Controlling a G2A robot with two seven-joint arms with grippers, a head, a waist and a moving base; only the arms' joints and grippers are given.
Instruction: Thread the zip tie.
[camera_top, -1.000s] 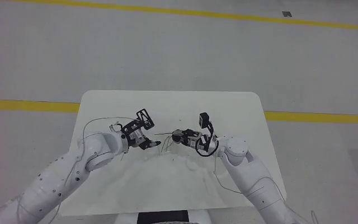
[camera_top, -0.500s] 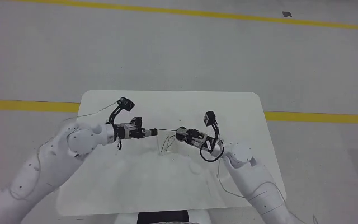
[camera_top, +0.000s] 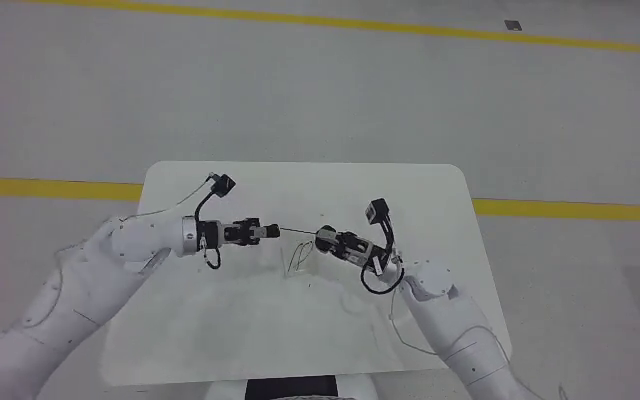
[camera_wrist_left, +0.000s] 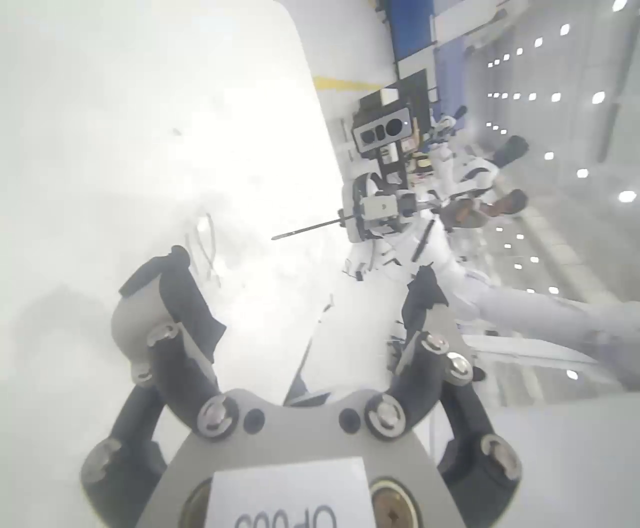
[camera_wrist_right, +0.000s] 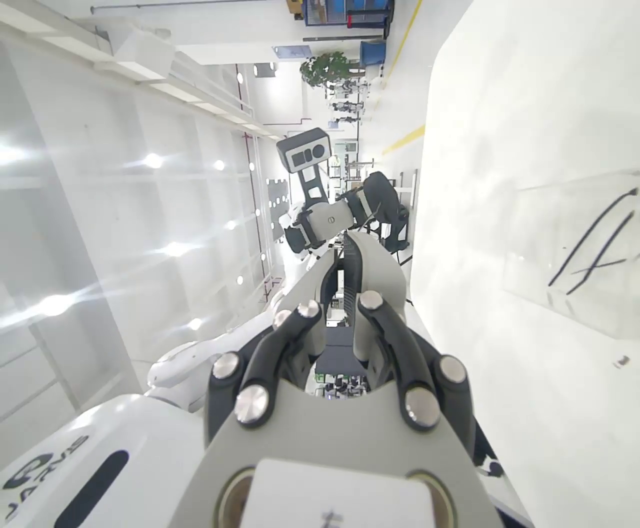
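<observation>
Note the zip tie (camera_wrist_left: 310, 229) held level above the desk (camera_top: 420, 190), pinched in the right jaws, free tip aimed at the left jaws, spread wide and empty. Advance the left side slowly along the tie's line (thin, likely to flex). Pinch just behind the tip, squarely; avoid knocking it sideways before feeding.

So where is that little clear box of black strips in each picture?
Top view: clear box on the white table, nearer the robot than the left pincer and right pincer.
Left wrist view: box on the table beyond the left pincer.
Right wrist view: box on the table beside the right pincer.
Shared landmark: the table.
</observation>
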